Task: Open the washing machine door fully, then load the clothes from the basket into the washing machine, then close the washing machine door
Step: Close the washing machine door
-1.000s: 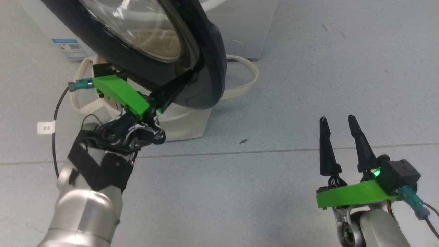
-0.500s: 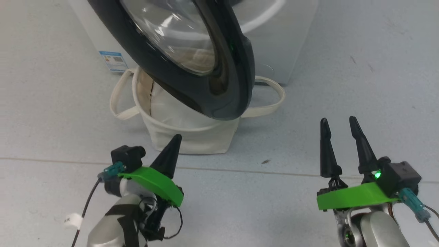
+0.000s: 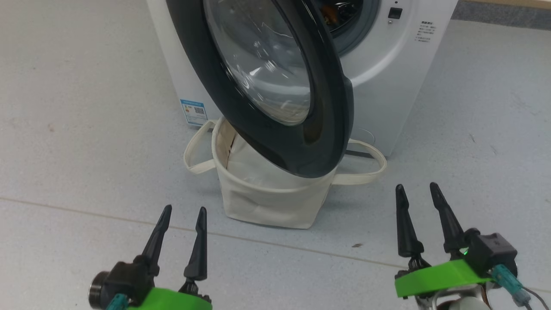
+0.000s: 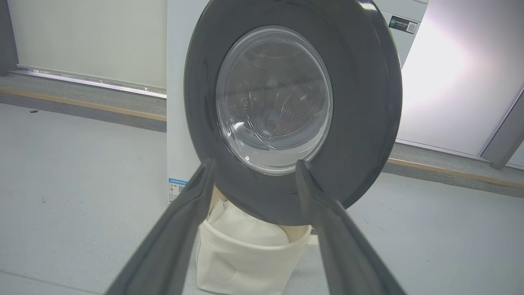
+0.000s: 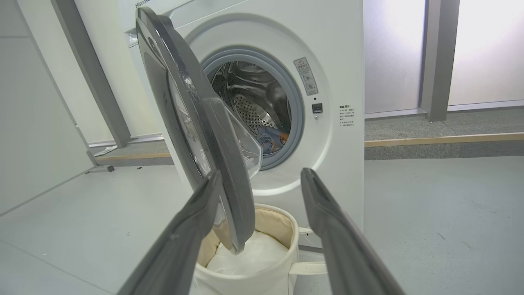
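The washing machine (image 3: 387,64) stands on the grey floor with the washing machine door (image 3: 262,69) swung partly open, its lower rim hanging over the basket (image 3: 267,202), which holds a plain white bundle (image 5: 249,254). The clothes (image 5: 272,141) lie inside the steel drum. The left gripper (image 3: 184,208) and right gripper (image 3: 416,186) hover short of the basket, jaws spread, holding nothing.

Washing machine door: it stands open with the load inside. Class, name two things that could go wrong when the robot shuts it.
1. The clothes lie at the front of the drum, close to the grey seal; the closing washing machine door might pinch them.
2. The door's lower edge hangs over the basket, so it may brush the basket as it swings.
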